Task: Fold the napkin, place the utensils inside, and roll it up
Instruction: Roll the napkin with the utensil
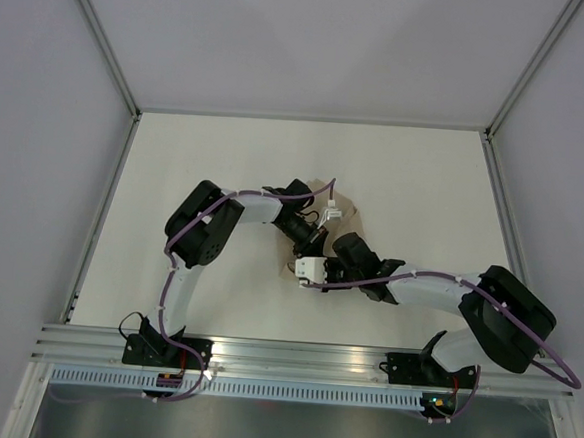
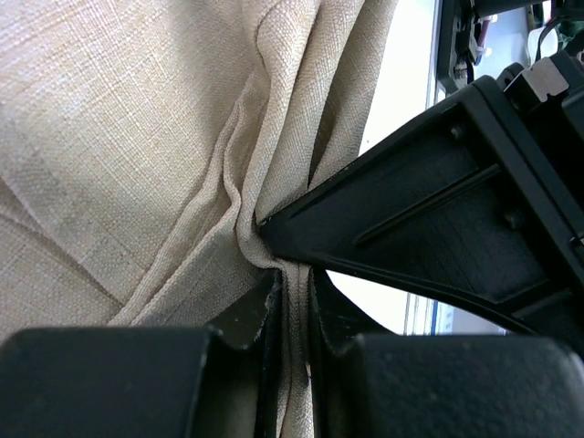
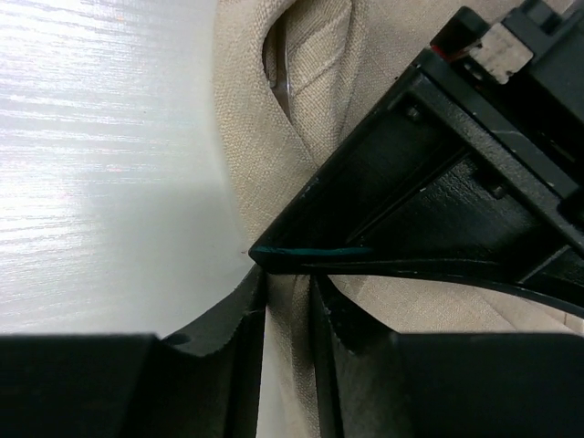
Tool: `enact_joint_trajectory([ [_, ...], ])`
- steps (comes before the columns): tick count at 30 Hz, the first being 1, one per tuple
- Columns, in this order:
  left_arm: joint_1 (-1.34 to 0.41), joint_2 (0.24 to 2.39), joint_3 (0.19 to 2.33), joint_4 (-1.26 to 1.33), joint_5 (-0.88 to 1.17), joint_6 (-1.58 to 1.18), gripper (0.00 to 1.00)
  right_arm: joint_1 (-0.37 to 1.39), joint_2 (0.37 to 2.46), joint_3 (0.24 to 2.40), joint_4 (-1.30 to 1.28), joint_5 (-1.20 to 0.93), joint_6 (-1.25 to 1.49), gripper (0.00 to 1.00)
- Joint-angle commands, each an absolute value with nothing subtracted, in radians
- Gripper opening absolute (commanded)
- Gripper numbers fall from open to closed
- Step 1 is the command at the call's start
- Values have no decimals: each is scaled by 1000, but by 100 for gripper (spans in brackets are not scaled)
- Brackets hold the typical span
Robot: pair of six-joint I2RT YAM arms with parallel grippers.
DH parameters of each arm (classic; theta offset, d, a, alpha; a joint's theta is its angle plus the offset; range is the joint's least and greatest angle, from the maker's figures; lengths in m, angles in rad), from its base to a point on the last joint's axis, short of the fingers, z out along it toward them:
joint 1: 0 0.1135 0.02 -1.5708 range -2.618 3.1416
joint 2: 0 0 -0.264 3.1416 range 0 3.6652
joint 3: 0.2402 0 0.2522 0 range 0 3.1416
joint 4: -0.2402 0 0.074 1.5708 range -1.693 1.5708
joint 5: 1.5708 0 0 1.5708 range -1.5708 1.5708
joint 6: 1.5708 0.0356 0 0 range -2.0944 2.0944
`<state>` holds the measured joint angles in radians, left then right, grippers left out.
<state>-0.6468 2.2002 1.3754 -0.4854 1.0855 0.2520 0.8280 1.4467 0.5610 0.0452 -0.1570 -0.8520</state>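
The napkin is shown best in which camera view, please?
The left wrist view: the napkin fills most of the frame, its weave and gathered folds sharp. The right wrist view shows a narrower strip; the top external view shows only a small scrap.

Top view: high behind bases (image 1: 167,356), looking down on table (image 1: 226,154). Wrist views: close, sharing napkin (image 2: 109,137).

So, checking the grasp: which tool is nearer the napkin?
Neither: both are on the napkin. The left tool pinches a bunched fold; the right tool clamps cloth right beside it.
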Motion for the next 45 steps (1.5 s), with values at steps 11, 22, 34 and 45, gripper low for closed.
enact_joint_trajectory([
  [11,-634,2083,1358,-431,1003,220,38,812,1534,698,-336,-330,-861,20],
  [22,-571,1869,1182,-134,731,19,42,704,1657,865,-599,-529,-908,17],
  [34,-564,1364,761,182,164,-161,45,572,1978,1181,-922,-698,-1012,15],
  [45,-865,1092,341,626,-250,-3,52,532,2144,1328,-1011,-709,-1017,15],
])
